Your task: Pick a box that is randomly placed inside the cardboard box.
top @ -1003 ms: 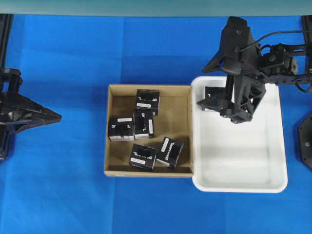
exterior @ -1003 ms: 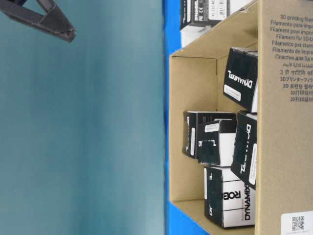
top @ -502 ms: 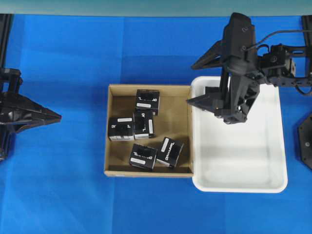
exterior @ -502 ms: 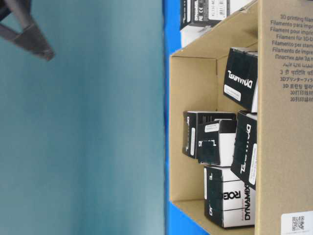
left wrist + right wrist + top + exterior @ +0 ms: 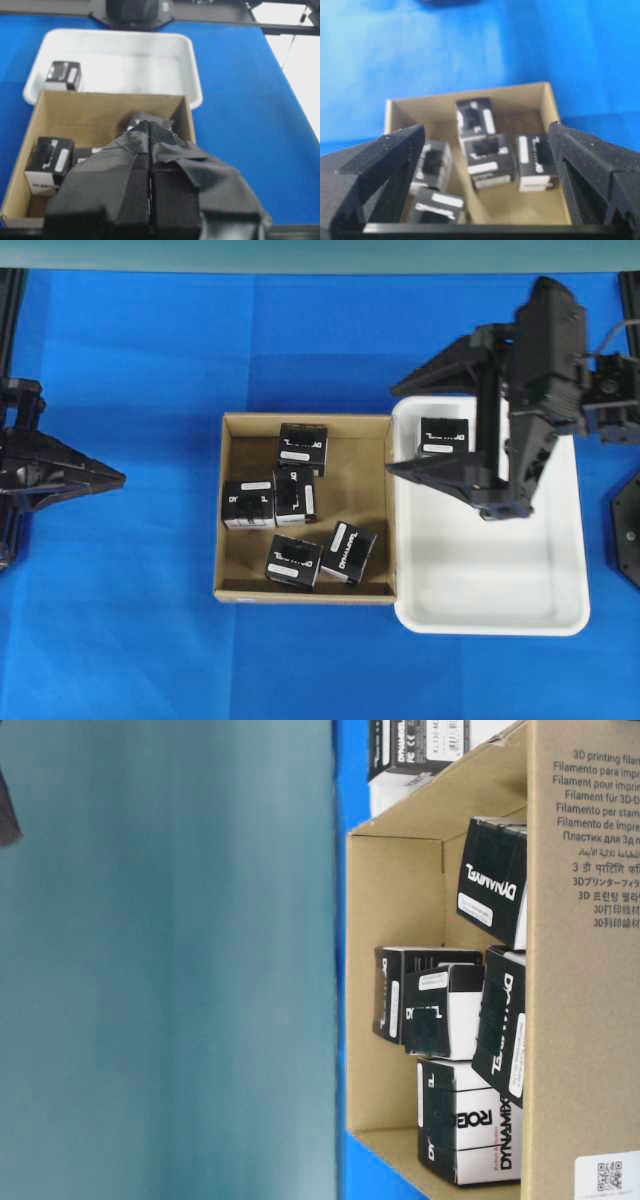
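Observation:
The brown cardboard box [image 5: 362, 480] sits mid-table with several black boxes in it, among them one [image 5: 302, 448] by the far wall and one [image 5: 348, 550] near the front. My right gripper [image 5: 391, 430] hangs open over the left rim of the white tray, with nothing between its fingers. In the right wrist view the open gripper [image 5: 485, 127] frames the cardboard box [image 5: 530, 205] and a black box [image 5: 487, 157]. My left gripper [image 5: 120, 478] rests shut at the far left, well away from the box. The left wrist view shows it [image 5: 150, 128] shut and empty.
A white tray [image 5: 490, 570] stands against the cardboard box's right side, with one black box [image 5: 443, 435] in its far left corner. Blue cloth covers the table. The table-level view shows the cardboard box [image 5: 395, 920] from the side, with black boxes inside.
My right gripper, open throughout, has risen and turned off the black box in the tray, which now shows in full. The left arm has not moved.

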You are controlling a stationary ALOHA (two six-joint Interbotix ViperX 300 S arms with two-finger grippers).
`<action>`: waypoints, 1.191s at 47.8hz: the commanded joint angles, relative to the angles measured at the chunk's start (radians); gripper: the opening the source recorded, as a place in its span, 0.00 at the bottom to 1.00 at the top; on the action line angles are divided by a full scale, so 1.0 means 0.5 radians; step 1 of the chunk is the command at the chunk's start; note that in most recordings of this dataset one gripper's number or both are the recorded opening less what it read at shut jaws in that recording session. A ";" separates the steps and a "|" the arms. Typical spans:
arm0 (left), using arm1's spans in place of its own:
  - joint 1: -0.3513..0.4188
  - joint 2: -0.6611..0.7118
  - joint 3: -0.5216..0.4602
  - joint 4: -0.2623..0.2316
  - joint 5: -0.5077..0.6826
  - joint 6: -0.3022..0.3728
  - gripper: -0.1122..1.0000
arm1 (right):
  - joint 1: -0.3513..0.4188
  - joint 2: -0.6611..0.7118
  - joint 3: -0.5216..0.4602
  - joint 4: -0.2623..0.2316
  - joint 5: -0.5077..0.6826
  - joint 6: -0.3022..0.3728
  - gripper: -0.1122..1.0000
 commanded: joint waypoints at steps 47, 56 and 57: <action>0.006 0.003 -0.052 0.006 -0.021 0.000 0.04 | 0.043 -0.393 0.184 0.006 -0.058 0.015 0.99; 0.028 0.006 -0.037 0.006 -0.009 0.009 0.04 | 0.083 -0.414 0.221 0.006 -0.089 0.015 0.99; 0.040 0.006 -0.034 0.006 -0.012 0.009 0.04 | 0.083 -0.420 0.227 0.006 -0.098 0.015 0.99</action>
